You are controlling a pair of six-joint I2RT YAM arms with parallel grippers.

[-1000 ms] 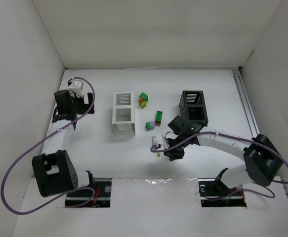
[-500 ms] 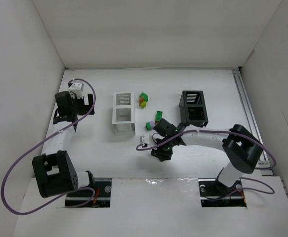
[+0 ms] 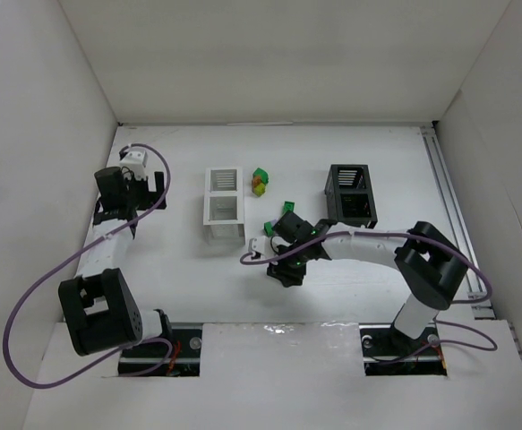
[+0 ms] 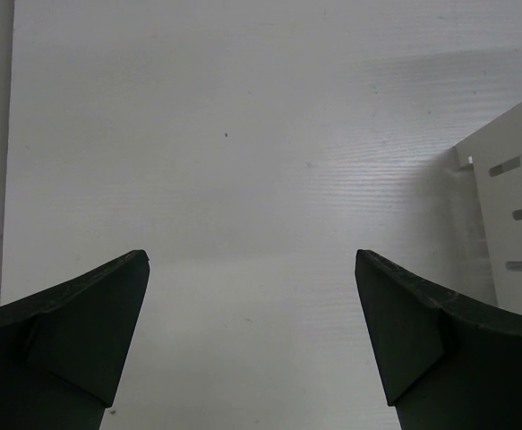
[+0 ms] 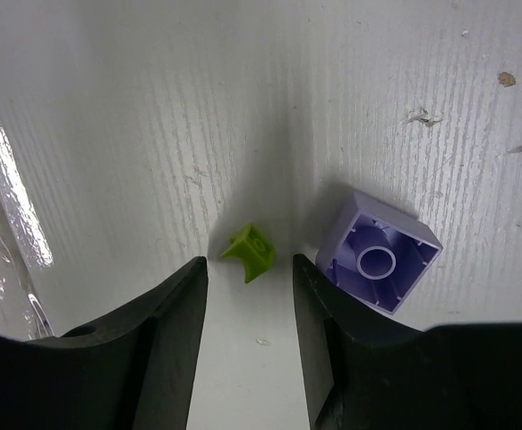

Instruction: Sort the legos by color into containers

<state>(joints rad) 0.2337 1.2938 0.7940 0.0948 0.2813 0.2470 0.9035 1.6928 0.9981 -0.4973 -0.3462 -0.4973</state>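
Note:
My right gripper point(image 5: 247, 265) is low over the table, its jaws a little apart. A tiny yellow-green lego point(image 5: 251, 252) lies loose on the table just ahead of and between its tips. A lavender lego point(image 5: 379, 260) lies upside down beside the right finger. In the top view the right gripper point(image 3: 281, 261) sits between the white container point(image 3: 224, 207) and the black container point(image 3: 350, 194). A green lego point(image 3: 289, 208) lies just behind it. Green, orange and yellow legos point(image 3: 259, 182) cluster beside the white box. My left gripper point(image 4: 252, 260) is wide open over bare table.
The white container's slatted wall point(image 4: 511, 215) shows at the right edge of the left wrist view. White walls enclose the table on three sides. A metal rail point(image 3: 449, 206) runs along the right edge. Purple cables loop beside both arms.
My right arm has swung left and forward, bringing its gripper down near the yellow-green and lavender legos. Its jaws have widened. The left arm has barely moved.

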